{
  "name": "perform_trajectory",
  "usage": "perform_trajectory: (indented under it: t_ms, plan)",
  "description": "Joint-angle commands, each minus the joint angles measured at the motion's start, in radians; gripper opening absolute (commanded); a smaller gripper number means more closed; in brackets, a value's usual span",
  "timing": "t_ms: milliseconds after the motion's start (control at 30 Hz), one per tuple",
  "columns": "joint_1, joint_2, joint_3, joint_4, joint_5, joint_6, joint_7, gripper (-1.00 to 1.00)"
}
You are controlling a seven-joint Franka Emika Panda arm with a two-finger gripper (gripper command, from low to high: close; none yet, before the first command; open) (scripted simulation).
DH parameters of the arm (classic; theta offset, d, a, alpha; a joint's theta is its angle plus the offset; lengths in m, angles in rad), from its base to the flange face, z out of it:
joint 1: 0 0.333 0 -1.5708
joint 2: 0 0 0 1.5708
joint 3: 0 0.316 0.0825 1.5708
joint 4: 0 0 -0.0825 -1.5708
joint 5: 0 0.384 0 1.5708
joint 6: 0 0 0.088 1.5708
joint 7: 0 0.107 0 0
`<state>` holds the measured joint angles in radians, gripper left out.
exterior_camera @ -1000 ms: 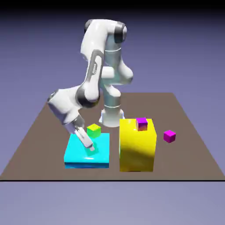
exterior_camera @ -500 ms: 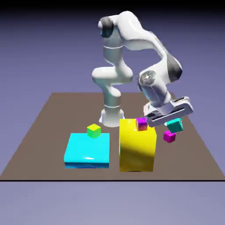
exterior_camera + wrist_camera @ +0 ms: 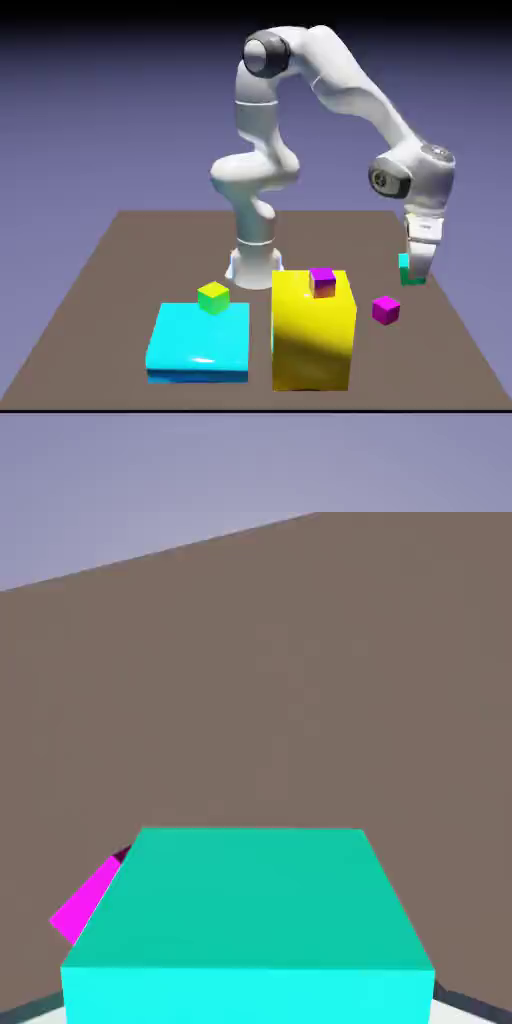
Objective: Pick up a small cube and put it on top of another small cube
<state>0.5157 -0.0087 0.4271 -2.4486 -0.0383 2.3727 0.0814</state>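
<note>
- Exterior view: the white arm arches from its base toward 3 o'clock, forearm dropping so the gripper [image 3: 413,273] points down, clamped on the small cube [image 3: 406,270], teal and plain-faced, held clear of the brown table [image 3: 90,300]. A magenta cube [image 3: 386,310] lies at 7 o'clock of it; another magenta cube [image 3: 322,281] tops the glossy yellow block [image 3: 313,335]. No writing is legible.
- Hand view: the small cube [image 3: 250,922] fills the lower frame, matte and smooth; a magenta cube [image 3: 85,900] peeks out at 9 o'clock.
</note>
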Motion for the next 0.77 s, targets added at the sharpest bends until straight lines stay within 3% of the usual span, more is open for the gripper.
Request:
perform_trajectory:
  t_ms: [0,233,333,633,667,733]
  plan:
    - [0.004,-0.007,0.011,-0.019,-0.041,0.017,-0.042,-1.0]
    - [0.161,-0.058,0.062,-0.152,-0.31,0.127,-0.346,-1.0]
    - [0.195,-0.052,-0.036,-0.24,-0.429,0.205,-0.446,-1.0]
    - [0.23,0.18,-0.166,-0.196,-0.772,0.335,-0.19,-1.0]
    - [0.23,0.18,-0.166,-0.196,-0.772,0.335,-0.19,1.0]
    - [0.226,0.151,-0.149,-0.201,-0.729,0.318,-0.223,1.0]
